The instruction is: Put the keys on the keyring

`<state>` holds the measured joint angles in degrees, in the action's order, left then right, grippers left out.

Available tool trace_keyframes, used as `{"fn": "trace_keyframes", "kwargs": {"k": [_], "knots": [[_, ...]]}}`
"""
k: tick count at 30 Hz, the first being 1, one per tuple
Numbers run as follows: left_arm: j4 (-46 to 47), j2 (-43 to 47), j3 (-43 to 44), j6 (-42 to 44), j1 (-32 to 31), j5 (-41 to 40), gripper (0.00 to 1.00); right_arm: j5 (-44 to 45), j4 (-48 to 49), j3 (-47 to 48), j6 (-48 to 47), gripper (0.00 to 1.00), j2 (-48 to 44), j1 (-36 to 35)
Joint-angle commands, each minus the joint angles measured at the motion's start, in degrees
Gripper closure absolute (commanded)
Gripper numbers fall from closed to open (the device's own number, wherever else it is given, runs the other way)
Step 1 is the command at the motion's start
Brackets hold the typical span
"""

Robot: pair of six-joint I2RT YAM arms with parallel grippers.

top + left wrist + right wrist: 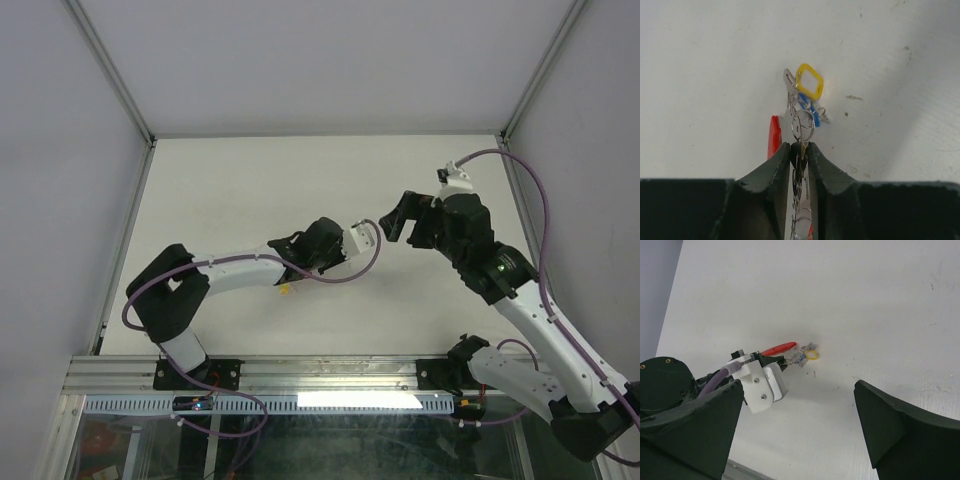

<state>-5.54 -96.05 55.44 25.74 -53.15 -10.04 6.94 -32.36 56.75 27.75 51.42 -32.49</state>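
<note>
In the left wrist view my left gripper [799, 146] is shut on the keyring [773, 136]. Its red arc shows beside the left finger, and small wire rings run between the jaws. The keys [790, 82] hang off the ring beyond the fingertips in one bunch, with a yellow tag [810, 83] and a blue tag [811, 114]. The right wrist view shows the same keyring [780, 348] and keys [805, 356] sticking out of the left gripper [786, 362]. My right gripper [800, 415] is open and empty, off to the right of the left one [405, 222].
The white table [250, 190] lies under both arms, with grey walls around it and a metal rail [300, 372] along the near edge. The left arm's purple cable [330, 280] loops below its wrist. A small yellow speck [285, 290] shows under the left forearm.
</note>
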Motion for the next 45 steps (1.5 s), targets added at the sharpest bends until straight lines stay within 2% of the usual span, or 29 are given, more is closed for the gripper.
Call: {"fn": "trace_keyframes", "kwargs": {"k": [1,2,5,9,13,17,21,24,31,35,40,45], "knots": [[-0.29,0.76,3.91,-2.02,-0.15,3.16,0.75,3.74,-0.58,-1.13,-1.12,0.02,-4.44,0.06],[-0.22,1.62,3.83,-2.94,-0.16,3.77,0.65,4.54,-0.57,-1.76,-1.34,0.00,-5.30,0.00],[0.97,5.60,2.37,-5.90,-0.15,5.51,0.52,6.08,-0.33,-3.28,-2.36,0.00,-7.80,0.01],[3.65,13.00,-1.06,-11.59,-0.12,6.07,0.40,6.50,-0.04,-4.30,-4.28,0.00,-10.75,0.02],[4.85,23.09,-4.49,-21.51,0.18,-0.80,0.22,4.54,-0.63,-3.28,-7.17,0.00,-13.06,0.06],[-2.77,30.00,-3.57,-31.96,2.59,-3.56,0.12,1.24,-2.06,-1.58,-8.50,0.00,-14.60,0.05],[-13.83,34.62,-1.77,-41.60,8.80,1.24,0.07,0.31,-1.48,-2.30,-8.63,0.00,-19.10,0.00],[-16.70,40.30,-3.88,-46.73,14.91,6.04,0.06,2.09,1.17,-4.45,-8.04,0.00,-23.65,0.02],[-25.01,51.26,-5.71,-49.08,30.78,5.22,0.04,1.78,-8.47,0.71,-9.24,0.00,-20.51,0.06],[-27.69,58.65,-5.63,-47.80,30.98,1.08,0.01,1.14,-9.37,0.99,-11.64,0.00,-21.85,0.00],[-28.02,69.37,-8.92,-44.92,31.00,-2.44,0.01,4.42,-10.62,-1.02,-13.21,0.00,-24.60,-0.01],[-28.44,74.64,-13.77,-44.74,30.98,-6.84,0.01,4.22,-10.30,-4.38,-13.84,0.00,-26.54,0.02]]}}
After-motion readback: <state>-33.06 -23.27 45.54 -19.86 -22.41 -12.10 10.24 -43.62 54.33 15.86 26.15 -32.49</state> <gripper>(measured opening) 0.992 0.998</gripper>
